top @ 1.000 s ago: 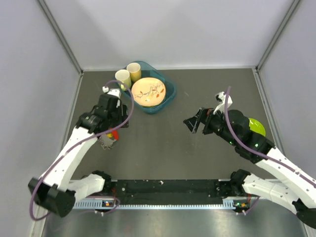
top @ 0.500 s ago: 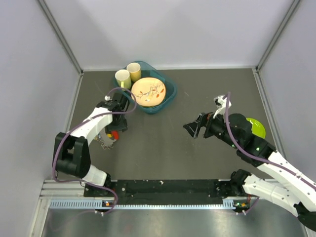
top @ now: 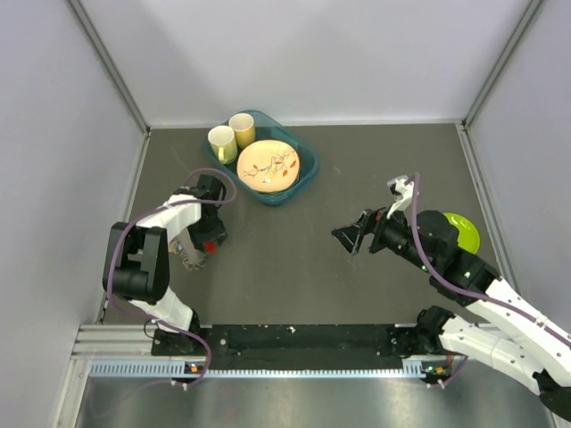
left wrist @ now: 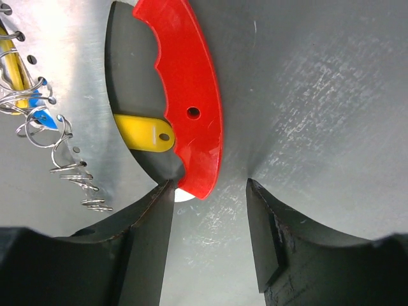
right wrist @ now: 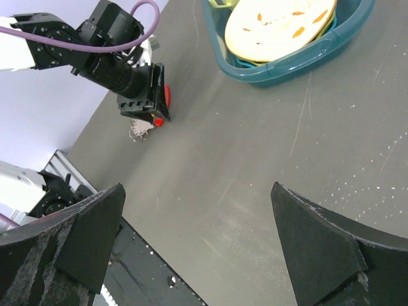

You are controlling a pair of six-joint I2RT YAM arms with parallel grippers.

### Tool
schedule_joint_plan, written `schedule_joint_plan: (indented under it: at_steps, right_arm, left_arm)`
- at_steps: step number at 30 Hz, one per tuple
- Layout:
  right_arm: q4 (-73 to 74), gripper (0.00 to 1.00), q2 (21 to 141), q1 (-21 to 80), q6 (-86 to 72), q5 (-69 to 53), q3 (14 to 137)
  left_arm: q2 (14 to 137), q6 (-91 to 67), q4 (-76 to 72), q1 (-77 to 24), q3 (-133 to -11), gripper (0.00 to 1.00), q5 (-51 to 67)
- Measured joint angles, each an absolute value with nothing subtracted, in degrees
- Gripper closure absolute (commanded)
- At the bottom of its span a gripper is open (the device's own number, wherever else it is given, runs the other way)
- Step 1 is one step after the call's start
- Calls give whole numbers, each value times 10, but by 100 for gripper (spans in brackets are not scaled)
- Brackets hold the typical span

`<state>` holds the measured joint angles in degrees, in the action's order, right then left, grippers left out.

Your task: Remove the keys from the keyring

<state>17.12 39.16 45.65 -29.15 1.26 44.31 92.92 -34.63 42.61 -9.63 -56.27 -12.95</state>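
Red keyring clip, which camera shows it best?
Left wrist: the red clip is large and sharp, just ahead of the open left gripper, a yellow key at its inner edge. Top external shows the clip only as a red speck beside that gripper; right wrist shows distant red slivers at the gripper's edge.

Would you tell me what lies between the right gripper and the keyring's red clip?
Only bare table: the top view shows an open stretch from the right gripper to the red clip; the right wrist view agrees.
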Motion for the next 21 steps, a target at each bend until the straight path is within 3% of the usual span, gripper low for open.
schedule_joint_plan:
  at_steps: [7,11,21]
  right_arm:
    - [168,1,381,456,-287,14,442]
    - [167,1,381,456,-286,14,442]
    - [167,2,381,456,-288,13,442]
  left_arm:
    - [934,-346,403,-88,-550,52,-123]
    - [934,-346,394,-81,-546,61,-105]
    - [923,-344,371,-77,-532,97,-79]
